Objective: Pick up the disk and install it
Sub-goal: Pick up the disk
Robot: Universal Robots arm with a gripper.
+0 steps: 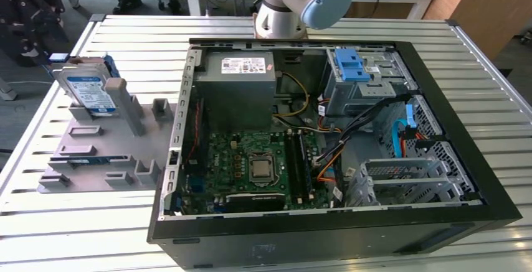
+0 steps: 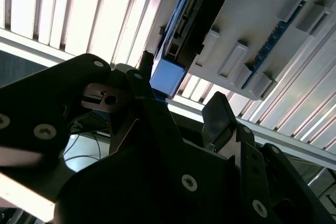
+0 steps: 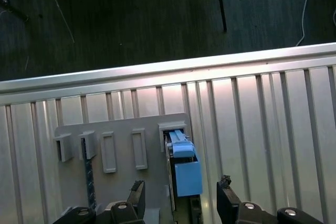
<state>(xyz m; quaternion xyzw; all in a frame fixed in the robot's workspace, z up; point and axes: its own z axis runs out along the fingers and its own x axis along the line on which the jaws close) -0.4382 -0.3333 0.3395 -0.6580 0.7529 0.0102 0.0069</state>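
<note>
We see claw [image 3: 181, 186] jaws apart, straddling the upright disk [image 3: 186, 174], no contact. Exterior view: disk [image 1: 90, 91] at 10 o'clock from the case [image 1: 332, 238].

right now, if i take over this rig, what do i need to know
Gripper: jaws open and empty. In the first wrist view they appear to flank the blue end of the disk, not closed on it.
Disk: upright in the grey holder on the table, at the exterior view's left, outside the open computer case.
Done: nothing shows as done; the disk is not lifted.
Left: the pick-up and the install.
</note>
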